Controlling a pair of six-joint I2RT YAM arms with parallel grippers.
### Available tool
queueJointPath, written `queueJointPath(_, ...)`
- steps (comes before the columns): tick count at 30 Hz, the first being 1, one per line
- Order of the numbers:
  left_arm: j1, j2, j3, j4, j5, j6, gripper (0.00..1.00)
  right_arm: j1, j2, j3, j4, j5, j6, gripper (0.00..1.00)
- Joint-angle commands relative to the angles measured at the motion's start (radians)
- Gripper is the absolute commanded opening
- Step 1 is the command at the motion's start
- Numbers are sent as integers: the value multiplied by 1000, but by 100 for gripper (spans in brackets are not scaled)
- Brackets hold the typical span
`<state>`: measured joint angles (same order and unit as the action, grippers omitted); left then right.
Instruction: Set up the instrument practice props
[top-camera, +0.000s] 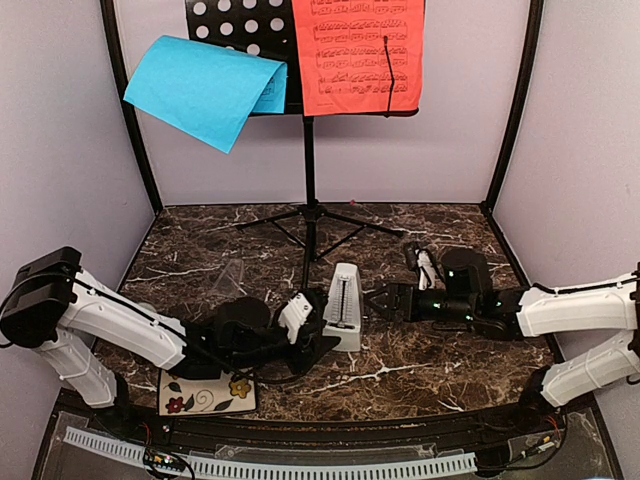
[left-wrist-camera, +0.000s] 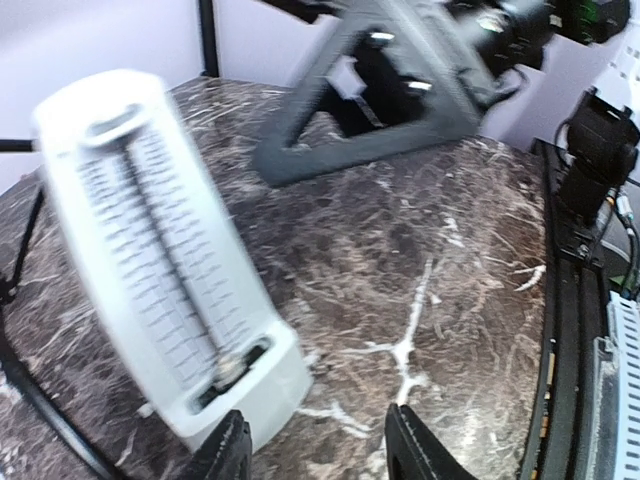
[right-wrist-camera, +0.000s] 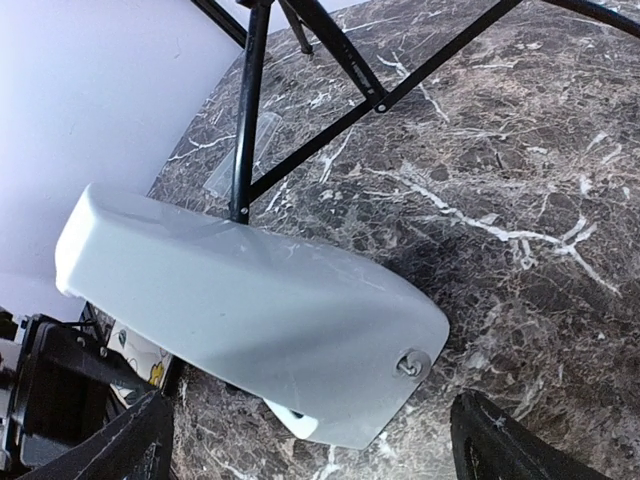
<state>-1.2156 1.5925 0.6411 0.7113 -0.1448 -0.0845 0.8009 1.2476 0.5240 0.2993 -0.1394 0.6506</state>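
Observation:
The black music stand (top-camera: 308, 150) stands at the back on tripod legs (right-wrist-camera: 340, 60). A red sheet (top-camera: 358, 55) rests upright on its desk. A blue sheet (top-camera: 205, 88) droops off the left side. The whitish pyramid metronome (top-camera: 345, 305) stands upright mid-table in front of the stand. My left gripper (top-camera: 318, 345) sits just left of its base, open, with the metronome (left-wrist-camera: 160, 260) beside its left finger and nothing between the jaws. From the right, my right gripper (top-camera: 378, 300) faces the metronome (right-wrist-camera: 250, 310), its jaws spread wide and touching nothing.
A floral tile (top-camera: 208, 393) lies under the left arm near the front edge. A clear plastic piece (top-camera: 232, 272) rests left of the tripod. Pale walls and black frame posts (top-camera: 130, 110) close in three sides. A cable track (top-camera: 280, 465) runs along the front.

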Motion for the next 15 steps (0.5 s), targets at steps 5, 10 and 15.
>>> queueJointPath(5, 84, -122, -85, -8, -61, -96, 46, 111, -9, 23, 3, 169, 44, 97)
queueJointPath(10, 100, -150, -90, -13, -63, -80, 46, 141, 68, 33, 0, 186, 30, 93)
queueJointPath(15, 106, -154, -83, -12, -62, -66, 46, 168, 131, 40, -11, 209, 30, 91)
